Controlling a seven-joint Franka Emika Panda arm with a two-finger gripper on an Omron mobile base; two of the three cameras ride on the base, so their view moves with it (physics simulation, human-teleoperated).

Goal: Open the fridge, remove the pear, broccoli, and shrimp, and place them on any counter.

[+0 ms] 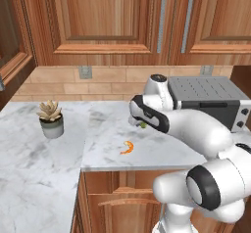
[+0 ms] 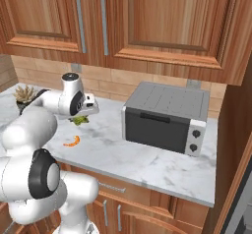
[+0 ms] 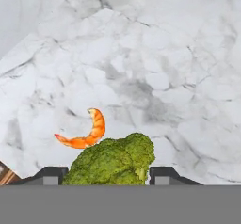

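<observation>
I have the claw (image 3: 107,177) closed on the broccoli (image 3: 114,161), above the counter (image 3: 179,68). The shrimp (image 3: 87,132) lies on the marble just beside; bare marble lies beyond it.

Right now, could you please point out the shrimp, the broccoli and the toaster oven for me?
shrimp (image 3: 87,134), hand view, middle of its curved body.
broccoli (image 3: 113,162), hand view, top of the floret.
toaster oven (image 2: 157,130), right base view, its dark door.
</observation>
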